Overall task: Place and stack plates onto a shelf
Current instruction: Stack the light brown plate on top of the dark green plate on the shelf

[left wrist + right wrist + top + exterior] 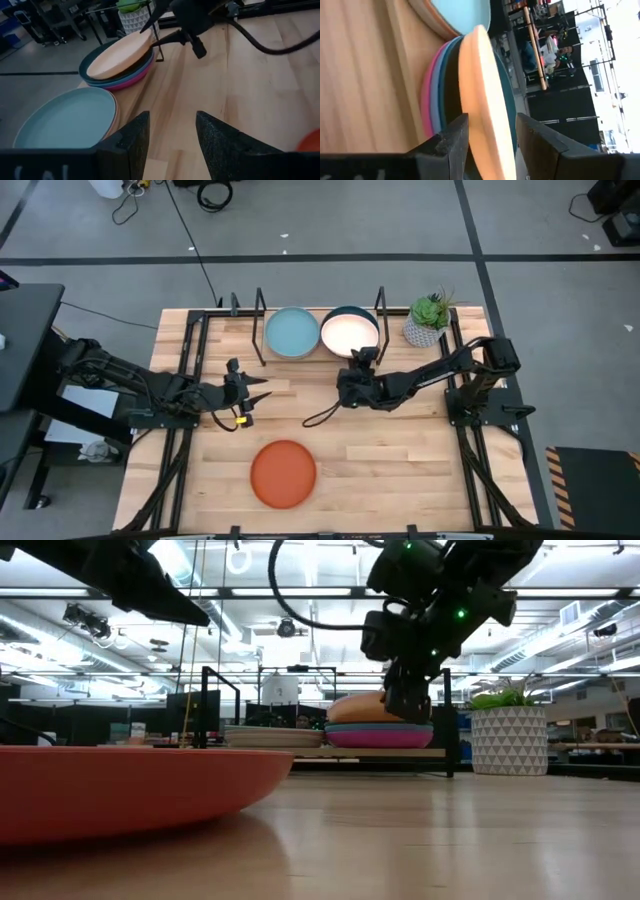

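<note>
Cream plate (122,54) sits tilted on top of the right-hand stack on the shelf (385,752), leaning on the dark teal (87,67), blue (438,95) and pink (378,737) plates below it; not seated flat yet. Right gripper (358,360) is at its near rim, with the edge between the fingers in the right wrist view. The jaws stand apart there and I judge the plate loose or just freed, not clamped. Light teal plate (292,332) tops the left-hand stack, lying flat, just beside the other stack. Orange plate (283,473) lies alone on the counter (400,470) near the front edge, well apart from the shelf. It looks like the last one to go.

Handling, my read: the plates look rigid, light and smooth-glazed, so likely slippery, and chippable if dropped on an edge. Only sensible hold is a rim pinch, one finger over and one under the lip. A tilted plate may slide off the stack if nudged.

Left gripper (240,393) hovers over the middle-left of the counter, jaws open, holding nothing. Potted plant (430,320) stands at the right end of the shelf, close to the stack, so keep clear of it.
</note>
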Robot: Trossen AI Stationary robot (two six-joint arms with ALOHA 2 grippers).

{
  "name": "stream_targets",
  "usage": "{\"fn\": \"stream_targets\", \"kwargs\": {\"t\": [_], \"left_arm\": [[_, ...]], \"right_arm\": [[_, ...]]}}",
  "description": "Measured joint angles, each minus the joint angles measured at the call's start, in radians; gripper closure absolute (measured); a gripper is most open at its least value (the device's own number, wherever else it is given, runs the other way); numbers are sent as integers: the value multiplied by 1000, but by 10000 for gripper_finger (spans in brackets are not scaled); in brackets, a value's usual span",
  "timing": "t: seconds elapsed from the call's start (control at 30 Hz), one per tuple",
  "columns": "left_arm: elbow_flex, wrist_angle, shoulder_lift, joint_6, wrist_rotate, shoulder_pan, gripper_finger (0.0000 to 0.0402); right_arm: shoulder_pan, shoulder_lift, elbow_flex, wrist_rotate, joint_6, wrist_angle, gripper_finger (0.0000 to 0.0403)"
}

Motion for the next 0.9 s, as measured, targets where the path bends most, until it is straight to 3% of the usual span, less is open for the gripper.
{"fn": "stream_targets", "kwargs": {"t": [0.23,0.6,0.67,0.77,0.9], "left_arm": [[0,-2,0,-26,26,0,233],[0,-5,0,-27,42,0,233],[0,-8,1,-27,44,0,233],[0,-9,1,-30,46,1,233],[0,6,5,-93,47,22,233]], "right_arm": [[22,-24,0,-104,37,-25,235],[27,-43,0,-52,46,-91,235],[29,-72,0,-121,52,-79,235],[-8,-105,0,-320,70,-80,240],[-69,-123,0,-322,93,-97,249]]}}
